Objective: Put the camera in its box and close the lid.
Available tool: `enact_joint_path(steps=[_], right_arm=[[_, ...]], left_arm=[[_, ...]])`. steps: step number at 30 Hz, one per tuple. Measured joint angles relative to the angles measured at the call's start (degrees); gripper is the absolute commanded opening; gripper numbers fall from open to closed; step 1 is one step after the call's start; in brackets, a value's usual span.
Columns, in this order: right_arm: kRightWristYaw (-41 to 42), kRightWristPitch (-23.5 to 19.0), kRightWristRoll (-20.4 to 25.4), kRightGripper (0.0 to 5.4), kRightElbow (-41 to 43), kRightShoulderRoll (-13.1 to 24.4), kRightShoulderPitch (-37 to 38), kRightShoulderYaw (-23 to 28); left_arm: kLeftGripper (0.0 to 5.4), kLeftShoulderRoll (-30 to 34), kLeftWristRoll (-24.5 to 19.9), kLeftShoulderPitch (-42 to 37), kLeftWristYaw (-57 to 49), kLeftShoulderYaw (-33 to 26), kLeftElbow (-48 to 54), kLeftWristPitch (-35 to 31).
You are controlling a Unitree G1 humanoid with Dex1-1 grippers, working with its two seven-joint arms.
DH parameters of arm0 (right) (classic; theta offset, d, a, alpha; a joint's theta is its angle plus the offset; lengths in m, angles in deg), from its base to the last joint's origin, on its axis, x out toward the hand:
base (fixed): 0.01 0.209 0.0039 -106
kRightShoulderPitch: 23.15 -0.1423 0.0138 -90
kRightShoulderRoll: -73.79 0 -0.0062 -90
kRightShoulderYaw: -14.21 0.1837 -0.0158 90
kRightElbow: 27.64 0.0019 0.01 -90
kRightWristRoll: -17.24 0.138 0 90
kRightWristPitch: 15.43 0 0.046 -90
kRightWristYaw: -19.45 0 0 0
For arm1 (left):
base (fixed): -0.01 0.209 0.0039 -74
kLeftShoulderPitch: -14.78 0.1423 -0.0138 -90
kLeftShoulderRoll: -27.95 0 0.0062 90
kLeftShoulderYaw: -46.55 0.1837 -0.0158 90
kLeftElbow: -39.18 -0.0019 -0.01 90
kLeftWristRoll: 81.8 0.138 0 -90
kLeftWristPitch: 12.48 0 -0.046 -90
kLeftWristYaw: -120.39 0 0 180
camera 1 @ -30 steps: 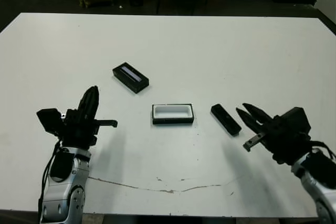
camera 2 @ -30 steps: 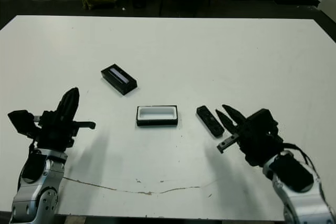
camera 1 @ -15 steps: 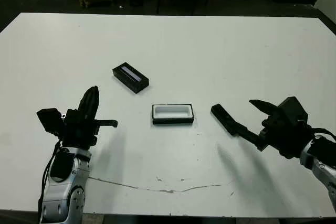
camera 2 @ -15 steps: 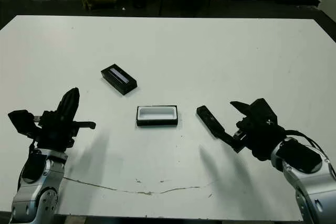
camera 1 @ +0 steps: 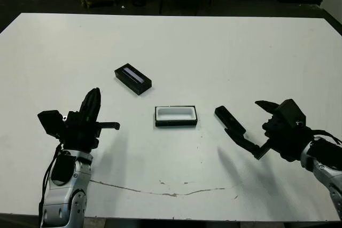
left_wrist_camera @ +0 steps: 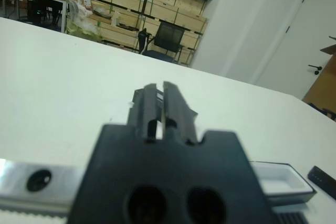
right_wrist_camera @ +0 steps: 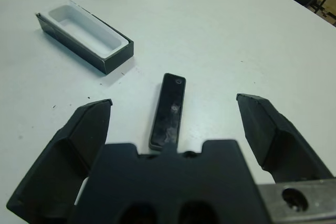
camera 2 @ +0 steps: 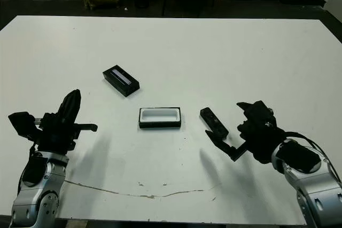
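The slim black camera (right_wrist_camera: 169, 109) lies flat on the smooth white surface (camera 1: 214, 52), right of the white-lined box (camera 1: 176, 116). Right gripper (right_wrist_camera: 178, 129) jaws are wide apart; left gripper (left_wrist_camera: 160, 109) jaws are together.

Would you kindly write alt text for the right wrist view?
The right claw, wide open, flanks a slim black camera bar lying on the white table. Beyond sits the empty white-lined black box.

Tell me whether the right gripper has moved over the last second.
Yes. The right gripper was shut and pointing at the camera from its right; it has since opened wide and rotated, one finger now on each side of the camera's near end, above the table.
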Motion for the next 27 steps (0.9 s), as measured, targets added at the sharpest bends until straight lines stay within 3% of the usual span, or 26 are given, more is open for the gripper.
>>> enact_joint_path(steps=[6, 10, 27], right_arm=[[-1.28, -0.08, -0.16, 5.10, -0.70, -1.35, 0.14, -0.94], [-2.63, -1.99, 0.10, 5.38, -0.81, -2.67, 0.29, -1.15], [-4.18, -4.27, 0.24, 5.38, -2.40, -4.73, 0.59, -2.30]], left_arm=[[0.00, 0.00, -0.14, 0.01, 0.03, -0.01, 0.01, -0.03], [0.00, 0.00, 0.06, 0.01, 0.10, 0.01, -0.13, 0.29], [0.00, -0.04, -0.20, 0.05, 0.28, 0.39, -0.15, 0.27]])
